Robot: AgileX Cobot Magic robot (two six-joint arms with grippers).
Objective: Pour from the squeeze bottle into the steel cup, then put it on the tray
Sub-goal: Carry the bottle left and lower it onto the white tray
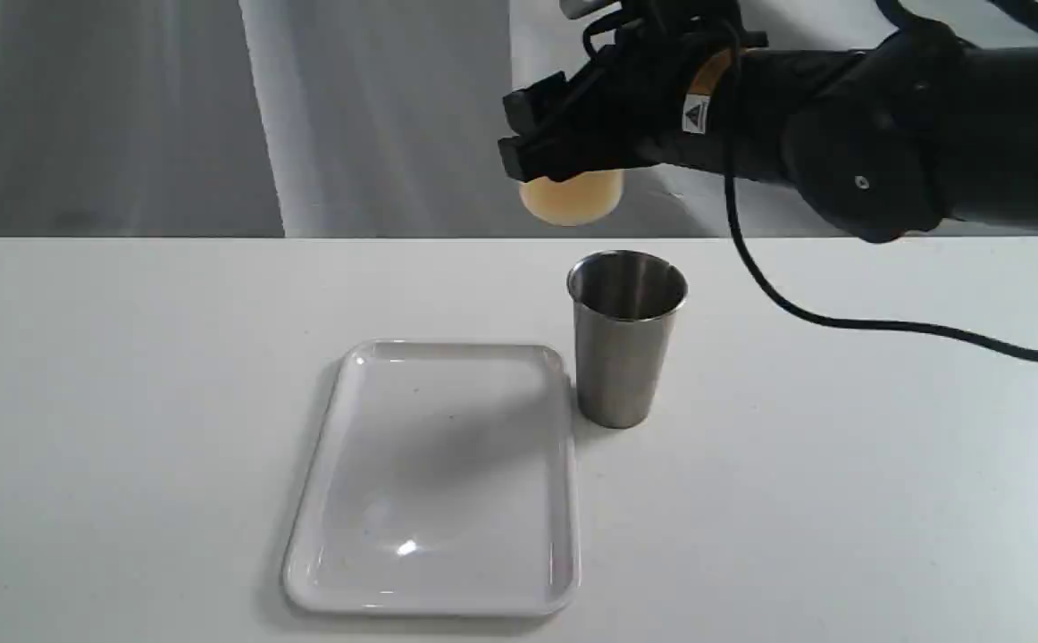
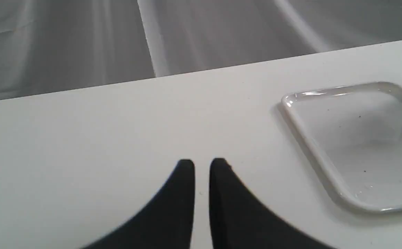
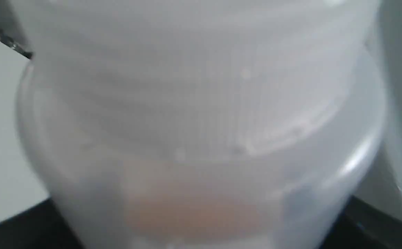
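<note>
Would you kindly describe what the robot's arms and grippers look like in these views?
The right arm is matte black with a bulbous joint, a white triangle-marked label, an orange patch beside it and a black cable trailing off. The right gripper is black and blocky. The left gripper shows two black tapered fingers.

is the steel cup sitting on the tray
No, the steel cup stands upright on the table beside the tray, not on it.
</note>
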